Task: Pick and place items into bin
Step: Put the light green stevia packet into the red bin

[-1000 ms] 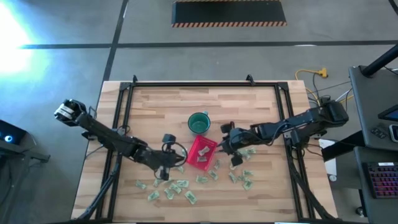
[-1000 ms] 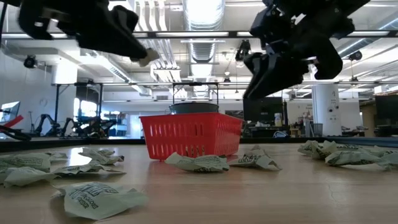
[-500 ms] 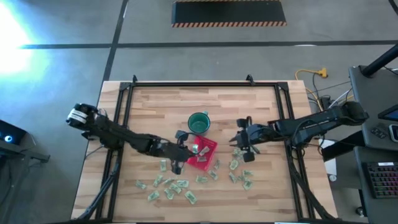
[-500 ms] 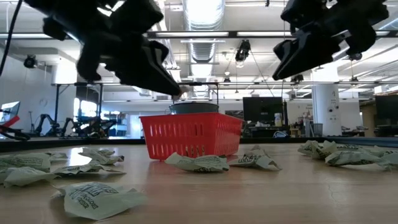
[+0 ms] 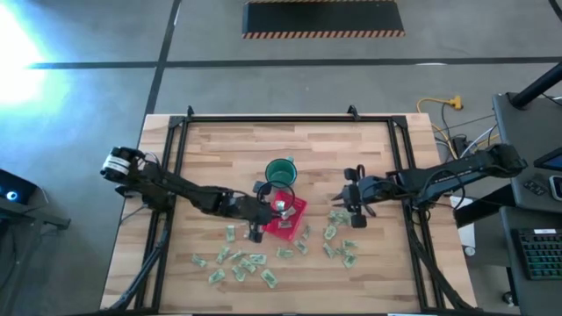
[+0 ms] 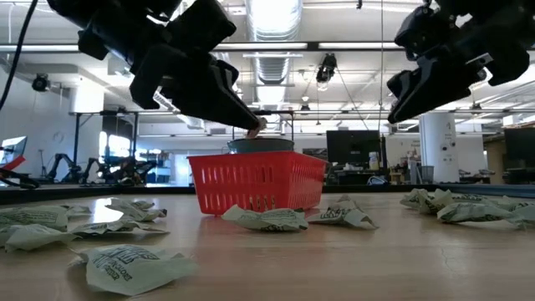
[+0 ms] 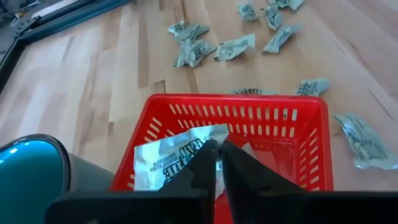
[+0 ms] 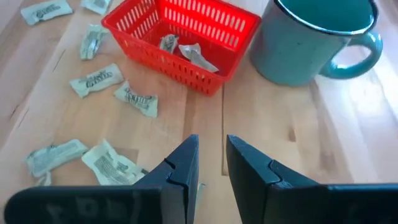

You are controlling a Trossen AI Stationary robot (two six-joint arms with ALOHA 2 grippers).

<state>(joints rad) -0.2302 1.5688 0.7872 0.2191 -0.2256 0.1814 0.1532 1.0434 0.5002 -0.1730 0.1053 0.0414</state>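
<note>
Hovering over the red bin (image 5: 284, 217), the left gripper (image 5: 276, 205) has its fingers (image 7: 200, 167) pinched together on one pale wrapped item (image 7: 171, 155), held above the bin's interior; in the low view the same gripper (image 6: 251, 127) sits just above the bin's rim (image 6: 255, 159) with the wrapper (image 6: 257, 127) at its tip. Bin stands near the middle of the tabletop (image 5: 219, 149), set at an angle, and the wrist views show a couple of items (image 8: 180, 50) already lying inside it. Green cup (image 5: 281, 173) sits just beside the bin, toward the far edge; whether they touch cannot be told. Right gripper (image 5: 353, 204) hangs off to the right of the bin, raised clear of the wood, fingers (image 8: 183, 165) a small way apart with nothing between them. Loose items (image 5: 255, 261) lie scattered along the near half of the tabletop: one cluster toward the near-left of the bin, another cluster (image 5: 341, 247) under and near the right gripper, a few (image 5: 297, 248) just in front of the bin. Low view shows wrappers (image 6: 266, 219) lying flat and crumpled on the wood before the bin, more (image 6: 456, 206) at the right side, and one large one (image 6: 129, 266) nearest the camera. Left arm reaches in from the left edge, right arm from the right edge.
</note>
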